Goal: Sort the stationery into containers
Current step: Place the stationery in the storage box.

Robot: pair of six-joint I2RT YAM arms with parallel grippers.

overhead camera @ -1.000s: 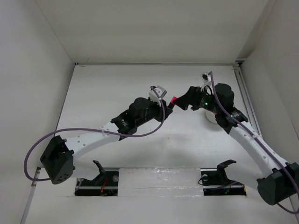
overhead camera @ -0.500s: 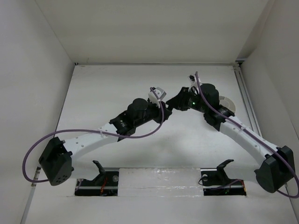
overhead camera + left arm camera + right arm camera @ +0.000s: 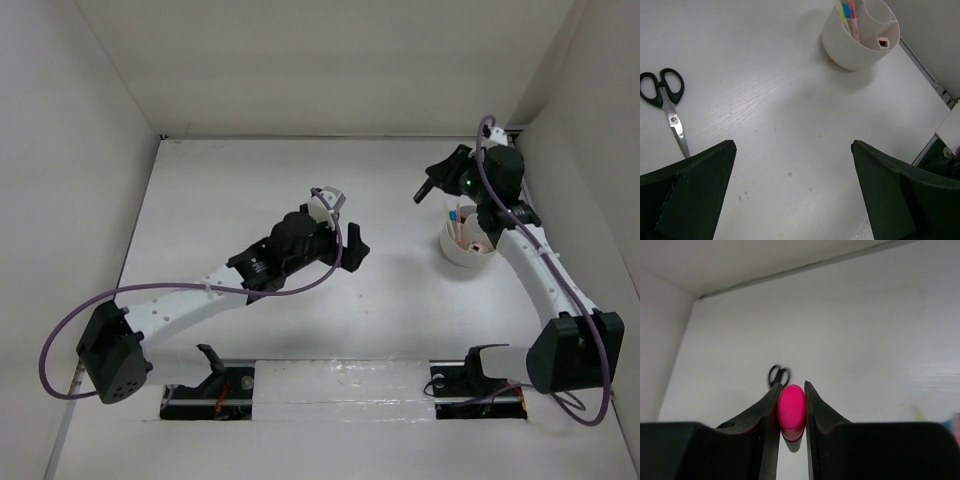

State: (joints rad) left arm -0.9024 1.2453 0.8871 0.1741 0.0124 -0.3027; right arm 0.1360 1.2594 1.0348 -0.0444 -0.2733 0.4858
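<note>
The right gripper (image 3: 792,386) pinches a black marker-like stick with a glossy, rounded pink end (image 3: 791,412) between its dark fingers, up above the table (image 3: 780,110). The table is white with a faint wood grain. The left gripper (image 3: 793,145) hangs over it with its matte black fingers spread wide. Black-handled scissors (image 3: 666,102) with closed steel blades lie flat at the upper left of the left wrist view. A round, smooth-walled white tub (image 3: 850,50) stands at the upper right. Yellow and pink sticks stand in one compartment and a small tan block sits in another.
</note>
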